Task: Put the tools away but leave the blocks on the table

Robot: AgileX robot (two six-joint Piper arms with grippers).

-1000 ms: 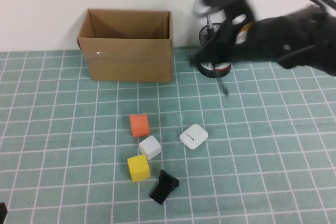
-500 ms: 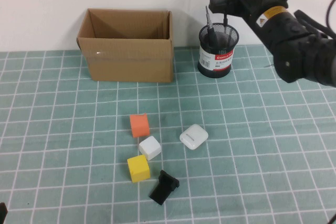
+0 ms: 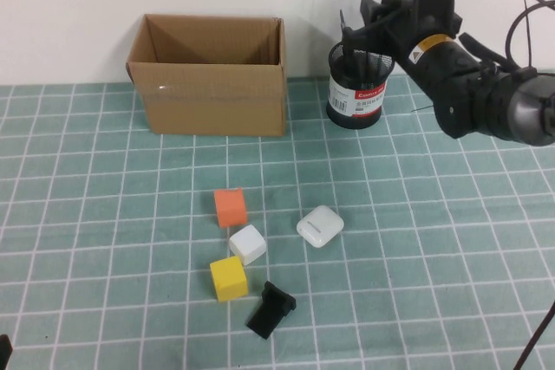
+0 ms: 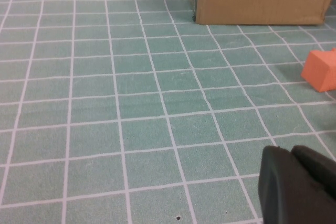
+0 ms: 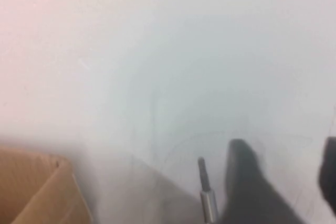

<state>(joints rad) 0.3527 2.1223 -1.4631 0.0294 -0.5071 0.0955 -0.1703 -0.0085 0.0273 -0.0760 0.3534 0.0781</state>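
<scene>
The right gripper, fingers parted and empty, hovers at the mesh cup's twelve o'clock, where the tools stand upright; the left gripper is closed on nothing

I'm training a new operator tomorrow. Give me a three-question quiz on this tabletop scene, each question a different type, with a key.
1. True or false: the orange block lies inside the cardboard box.
2. Multiple choice: the right end effector is A) above the mesh pen holder, B) over the white case, C) at the yellow block.
3. Fill in: the white block sits between the orange block and the ___ block.

Key: 1 false; 2 A; 3 yellow. The left end effector is parked low at the near left, shut.
</scene>
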